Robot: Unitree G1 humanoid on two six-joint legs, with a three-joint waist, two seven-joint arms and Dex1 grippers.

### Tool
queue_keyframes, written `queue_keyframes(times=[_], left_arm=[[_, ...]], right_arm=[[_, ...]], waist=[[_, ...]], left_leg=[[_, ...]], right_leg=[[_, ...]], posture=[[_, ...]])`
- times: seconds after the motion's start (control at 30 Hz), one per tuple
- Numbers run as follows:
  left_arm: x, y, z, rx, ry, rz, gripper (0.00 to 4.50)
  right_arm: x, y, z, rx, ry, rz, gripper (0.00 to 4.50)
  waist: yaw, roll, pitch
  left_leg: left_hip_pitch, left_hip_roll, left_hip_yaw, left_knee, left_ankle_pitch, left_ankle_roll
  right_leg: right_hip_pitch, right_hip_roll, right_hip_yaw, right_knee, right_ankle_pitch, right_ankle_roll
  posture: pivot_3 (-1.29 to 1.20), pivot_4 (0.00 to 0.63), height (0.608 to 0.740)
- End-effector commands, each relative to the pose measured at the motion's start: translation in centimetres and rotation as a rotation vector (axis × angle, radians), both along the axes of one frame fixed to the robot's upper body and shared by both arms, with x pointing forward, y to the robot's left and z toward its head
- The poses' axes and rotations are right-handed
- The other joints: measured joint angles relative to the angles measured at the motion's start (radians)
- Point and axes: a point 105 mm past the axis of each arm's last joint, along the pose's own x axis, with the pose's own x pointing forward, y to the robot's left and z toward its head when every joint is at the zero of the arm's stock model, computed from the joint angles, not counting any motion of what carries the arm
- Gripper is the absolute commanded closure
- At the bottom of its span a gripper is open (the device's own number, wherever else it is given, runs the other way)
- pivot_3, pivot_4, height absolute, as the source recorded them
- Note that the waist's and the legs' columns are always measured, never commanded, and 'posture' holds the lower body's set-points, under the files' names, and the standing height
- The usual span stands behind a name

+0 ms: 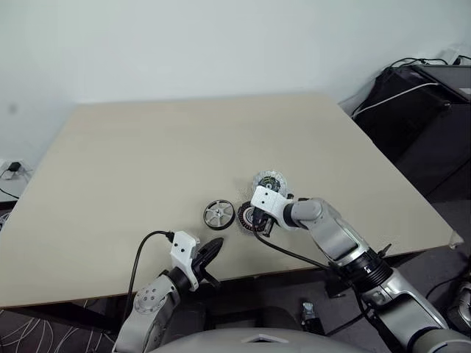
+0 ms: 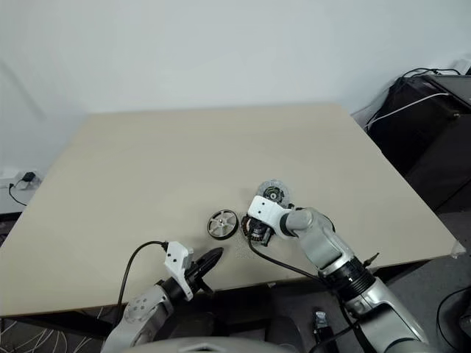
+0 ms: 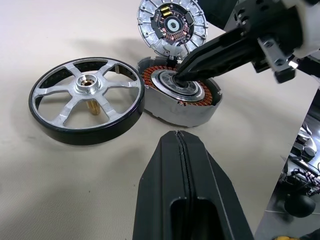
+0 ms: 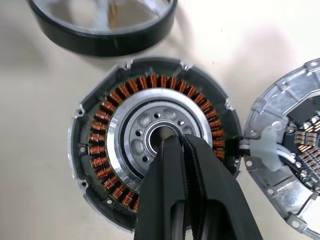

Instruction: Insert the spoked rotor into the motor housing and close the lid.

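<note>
Rotor, the spoked rotor (image 3: 86, 100), lies flat on the table (image 1: 147, 147), hub up, just beside the motor housing (image 4: 152, 145) and untouched. Housing sits between rotor and lid (image 3: 172, 25); lid lies open on the far side, joined to the housing by a short pale lead.

My right gripper (image 4: 175, 145) is pinched shut, holding nothing, tips pressed down at the silvery centre bore of the housing. My left gripper (image 3: 176, 137) is also clenched empty, hanging at the near table edge, aimed toward the parts.

Key relation: rotor is on the left side of the housing, so it lies toward my left arm; my left gripper is the closer of the two. Rotor axis stands vertical, matching the housing bore, so I judge it needs lifting by the rim and setting straight down, no tilting.
</note>
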Motion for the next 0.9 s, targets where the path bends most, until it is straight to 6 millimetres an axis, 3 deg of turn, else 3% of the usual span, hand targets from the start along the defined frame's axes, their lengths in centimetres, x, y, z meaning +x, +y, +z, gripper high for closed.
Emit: queue_keyframes(times=[0.03,0.2,0.3,0.53,0.67,0.9], left_arm=[[0.5,-0.2,1.3,-0.022,-0.048,-0.003,4.5],[0.5,-0.3,1.2,-0.022,-0.047,-0.003,4.5],[0.5,-0.3,1.2,-0.023,-0.045,-0.001,4.5],[0.6,-0.3,1.3,-0.02,-0.047,-0.007,4.5],[0.6,-0.4,1.3,-0.02,-0.048,-0.01,4.5],[0.6,-0.4,1.2,-0.022,-0.045,-0.006,4.5]], right_arm=[[0.2,1.4,2.8,0.111,-0.074,0.059,4.49],[1.4,1.2,4.3,0.158,-0.184,0.011,4.49],[2.3,0.3,4.9,0.192,-0.198,-0.106,4.49],[1.3,-1.7,3.2,0.182,-0.019,-0.277,4.49],[0.3,-1.6,2.6,0.141,0.04,-0.233,4.49],[0.5,-1.6,2.3,0.142,0.098,-0.25,4.49]], waist=[[-0.001,0.0,0.0],[0.002,0.0,0.0],[0.002,0.0,0.0],[0.004,0.0,0.0],[0.002,0.001,0.0],[0.001,0.001,0.0]], left_leg=[[0.0,0.0,0.0,0.0,0.0,0.0],[0.0,0.0,0.0,0.0,0.0,0.0],[0.0,0.0,0.0,0.0,0.0,0.0],[0.0,0.0,0.0,0.0,0.0,0.0],[0.0,0.0,0.0,0.0,0.0,0.0],[0.0,0.0,0.0,0.0,0.0,0.0]], right_leg=[[0.0,0.0,0.0,0.0,0.0,0.0],[0.0,0.0,0.0,0.0,0.0,0.0],[0.0,0.0,0.0,0.0,0.0,0.0],[0.0,0.0,0.0,0.0,0.0,0.0],[0.0,0.0,0.0,0.0,0.0,0.0],[-0.001,0.0,0.0,0.0,0.0,0.0]], posture=[[0.0,0.0,0.74],[0.0,0.0,0.74],[0.0,0.0,0.74],[0.0,0.0,0.74],[0.0,0.0,0.74],[0.0,0.0,0.74]])
